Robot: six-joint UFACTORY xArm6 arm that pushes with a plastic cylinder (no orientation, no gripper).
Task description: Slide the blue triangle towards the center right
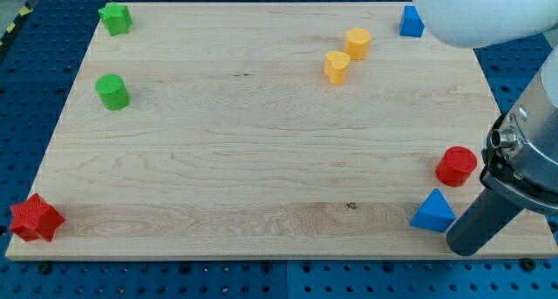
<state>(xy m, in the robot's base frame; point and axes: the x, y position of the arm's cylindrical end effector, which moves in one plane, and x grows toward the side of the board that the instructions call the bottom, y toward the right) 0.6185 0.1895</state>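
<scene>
The blue triangle [433,212] lies on the wooden board [261,159] near its bottom right corner. My tip [468,247] is at the end of the dark rod, just to the right of and slightly below the blue triangle, very close to it; I cannot tell if they touch. A red cylinder [456,166] stands just above the triangle, near the board's right edge.
A second blue block [411,22], seemingly a cube, sits at the top right corner. A yellow hexagon [357,43] and yellow heart [336,67] lie top centre-right. A green star [115,18] and green cylinder [112,91] are at the left, with a red star [36,218] at the bottom left.
</scene>
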